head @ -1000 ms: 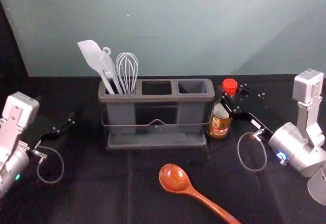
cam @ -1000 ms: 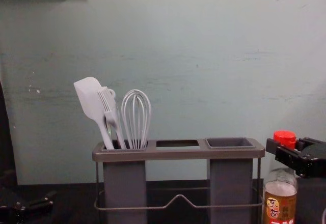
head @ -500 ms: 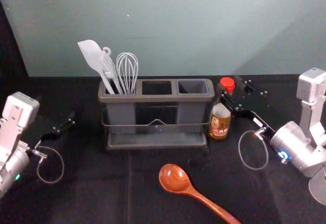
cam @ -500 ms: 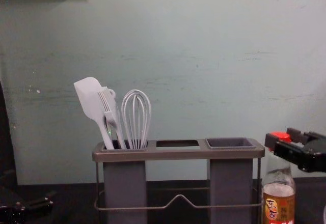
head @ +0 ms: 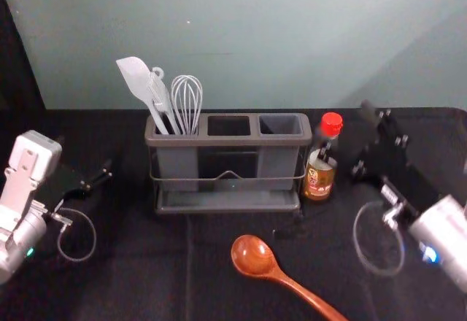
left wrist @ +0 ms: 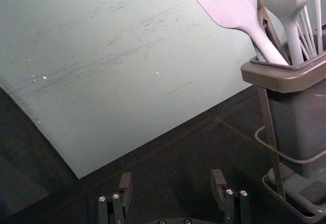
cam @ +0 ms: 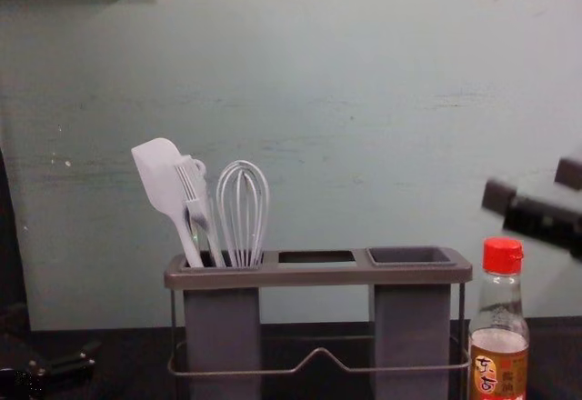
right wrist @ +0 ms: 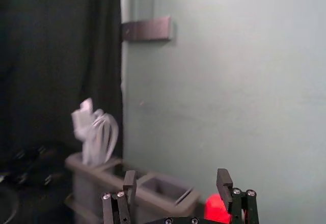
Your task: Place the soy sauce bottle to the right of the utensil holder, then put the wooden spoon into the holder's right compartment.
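The soy sauce bottle (head: 319,177) stands upright just right of the utensil holder (head: 228,141). My right gripper (head: 363,138) is open to the bottle's right; in the chest view the right gripper (cam: 534,185) hangs above the red cap (cam: 502,255). In the right wrist view the right gripper (right wrist: 177,175) holds nothing, with the cap (right wrist: 216,208) beyond one finger. The wooden spoon (head: 253,256) lies in front of the holder, handle toward the front right. My left gripper (head: 93,175) is parked at the left; its wrist view shows the left gripper (left wrist: 172,178) open.
A white spatula (head: 137,82), a brush and a whisk (head: 187,102) stand in the holder's left compartment. The middle and right compartments (head: 280,125) hold nothing visible. Behind the dark table rises a pale wall (head: 241,36).
My right gripper has let go of the bottle and moved up and to the right, off its cap. The bottle stands by itself. The left arm and spoon have stayed put.
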